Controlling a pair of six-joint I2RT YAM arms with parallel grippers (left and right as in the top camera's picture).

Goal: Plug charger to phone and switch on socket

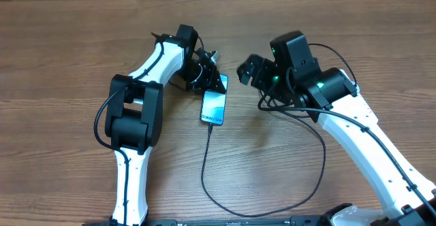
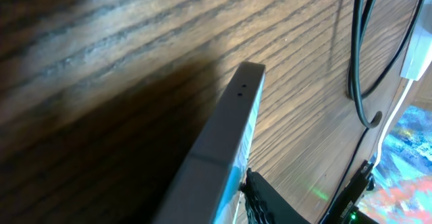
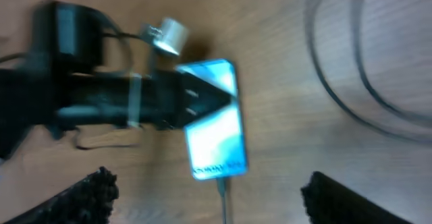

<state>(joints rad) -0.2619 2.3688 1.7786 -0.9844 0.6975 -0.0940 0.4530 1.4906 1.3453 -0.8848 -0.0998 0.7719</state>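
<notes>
On the brown wooden surface [image 1: 68, 62], the left claw [image 1: 216, 82] pinches the slim blue-screened phone [image 1: 214, 107]. The thin black charger cable [image 1: 204, 171] meets its lower end, and the right claw [image 1: 246, 71] hangs spread.

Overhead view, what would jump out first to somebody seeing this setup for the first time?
The lit blue phone at the middle of the wooden table draws the eye first, its top end pinched by the left gripper. Next is the thin black charger, trailing from the phone's lower edge in a wide loop toward the near edge. The right gripper hovers open just right of the phone.
</notes>
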